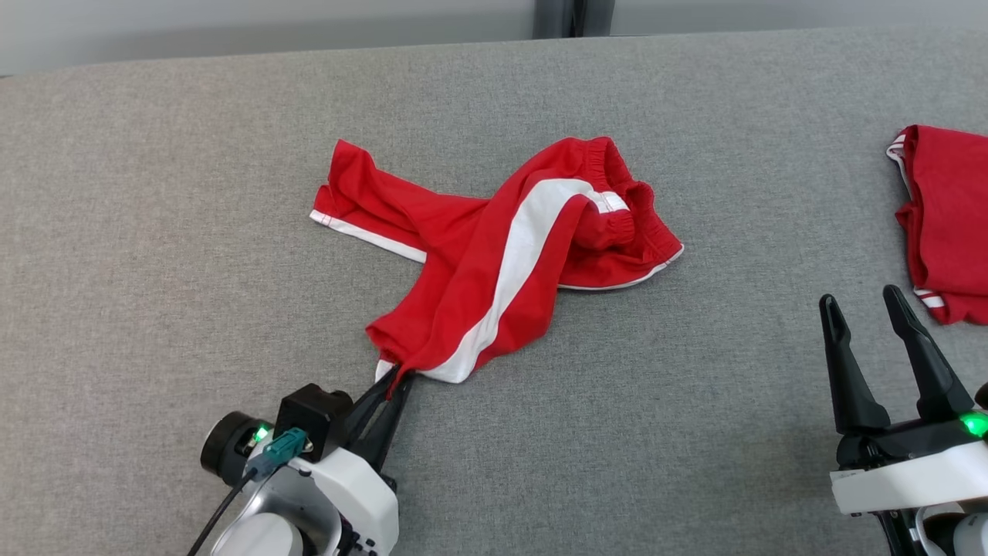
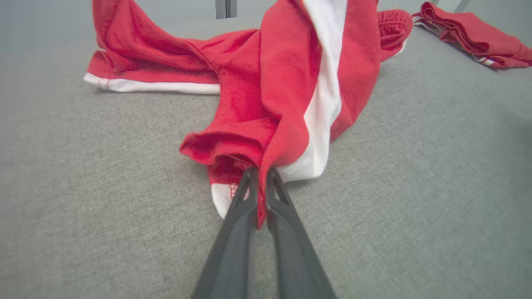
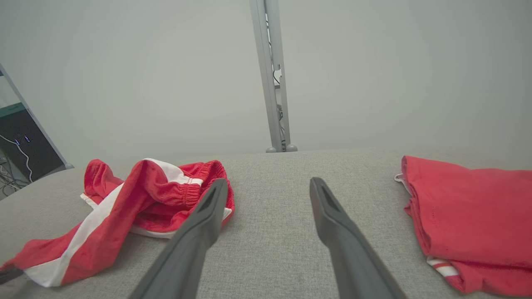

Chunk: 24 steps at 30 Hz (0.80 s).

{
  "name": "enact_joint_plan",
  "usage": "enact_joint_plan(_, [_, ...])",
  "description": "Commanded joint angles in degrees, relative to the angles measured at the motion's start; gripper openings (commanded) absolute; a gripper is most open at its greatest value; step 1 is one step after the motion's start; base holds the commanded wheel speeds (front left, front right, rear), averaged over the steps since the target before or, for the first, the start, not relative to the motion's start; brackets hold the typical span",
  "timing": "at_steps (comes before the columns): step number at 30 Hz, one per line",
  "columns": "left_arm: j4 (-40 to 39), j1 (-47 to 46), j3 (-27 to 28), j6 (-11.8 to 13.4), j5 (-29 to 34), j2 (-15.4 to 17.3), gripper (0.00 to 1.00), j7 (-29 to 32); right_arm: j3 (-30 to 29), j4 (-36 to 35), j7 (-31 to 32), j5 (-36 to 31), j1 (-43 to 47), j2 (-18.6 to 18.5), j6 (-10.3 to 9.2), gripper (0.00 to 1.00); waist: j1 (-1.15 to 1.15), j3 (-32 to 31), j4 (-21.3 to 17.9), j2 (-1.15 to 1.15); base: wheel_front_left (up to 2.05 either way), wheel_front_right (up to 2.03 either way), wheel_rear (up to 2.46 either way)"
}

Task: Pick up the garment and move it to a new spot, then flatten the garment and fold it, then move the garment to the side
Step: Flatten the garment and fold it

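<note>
The garment (image 1: 494, 247), red shorts with a broad white stripe (image 1: 513, 262), lies crumpled and twisted near the middle of the grey padded surface (image 1: 231, 154). One leg stretches to the far left. The elastic waistband (image 1: 610, 193) is bunched on the far right side. The other leg comes down toward the robot.

At the near tip of this leg, the left gripper (image 1: 397, 378) is closed on the cloth. In the left wrist view its 2 dark fingers (image 2: 237, 232) stand almost together, and a thin fold of red fabric is pinched between them, next to the white hem. The gripper (image 2: 259, 178) is low, close to the surface, and the garment (image 2: 286, 104) rises away from it in a ridge.

The right gripper (image 1: 861, 297) is at the near right with its 2 fingers spread wide apart, and it holds nothing. In its own view it (image 3: 268, 182) points over bare grey cloth, between the garment (image 3: 137, 195) on one side and a second red garment (image 3: 469, 207) on the other. This second red garment (image 1: 945, 224) lies folded at the right edge, well apart from the first.
</note>
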Motion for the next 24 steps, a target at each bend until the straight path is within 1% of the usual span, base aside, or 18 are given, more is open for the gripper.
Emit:
enact_joint_plan(1, [-1.27, -0.59, 0.14, -0.35, -0.32, 0.55, 0.0, -0.05, -0.16, -0.02, -0.25, 0.31, -0.1, -0.22, 0.02, 1.0, 0.0, -0.21, 0.01, 0.0, 0.0, 0.0, 0.0])
enact_joint_plan(5, [-7.7, 1.97, 0.35, 0.55, -0.91, 1.74, 0.0, 1.63, -0.82, 0.16, -0.48, 0.07, 0.65, -0.05, 0.02, 1.0, 0.0, -1.01, 0.44, 0.0, 0.0, 0.0, 0.0])
enact_joint_plan(6, [-11.87, 3.48, 0.61, 1.15, -1.28, 2.46, 0.0, 3.1, -1.18, 0.22, -0.58, -0.15, 1.23, 0.02, 0.02, 1.0, 0.0, -1.41, 0.78, 0.0, 0.0, 0.0, 0.0])
enact_joint_plan(7, [-14.03, 4.51, 0.7, 1.47, -1.41, 2.9, 0.0, 3.94, -1.33, 0.18, -0.58, -0.29, 1.52, 0.05, 0.02, 1.0, 0.0, -1.55, 0.94, 0.0, 0.0, 0.0, 0.0])
enact_joint_plan(11, [-22.87, 8.85, 1.6, 3.34, -3.28, 3.63, 0.0, 6.89, -1.96, -0.47, -0.43, -0.6, 2.27, 0.32, 0.02, 1.0, 0.0, -1.71, 1.57, 0.0, 0.0, 0.0, 0.0])
enact_joint_plan(13, [-26.05, 10.16, 2.24, 3.87, -4.83, 3.65, 0.0, 7.75, -2.36, -0.69, -0.23, -0.69, 2.77, 0.43, 0.02, 1.0, 0.0, -1.47, 1.86, 0.0, 0.0, 0.0, 0.0])
enact_joint_plan(14, [-27.13, 10.27, 2.8, 4.33, -4.64, 3.97, 0.0, 7.92, -2.51, -0.82, -0.13, -0.73, 2.73, 0.5, 0.02, 1.0, 0.0, -1.25, 1.9, 0.0, 0.0, 0.0, 0.0])
enact_joint_plan(18, [-27.43, 8.88, 4.84, 5.06, -6.01, 4.58, 0.0, 8.71, -2.3, -1.56, 0.41, -0.63, 1.85, 0.49, 0.02, 1.0, 0.0, 0.15, 1.44, 0.0, 0.0, 0.0, 0.0])
enact_joint_plan(24, [-20.09, 4.3, 9.02, 5.33, -8.12, 5.35, 0.0, 8.22, -1.51, -1.81, 0.35, -0.17, 0.28, 0.08, 0.02, 1.0, 0.0, 2.53, -0.7, 0.0, 0.0, 0.0, 0.0])
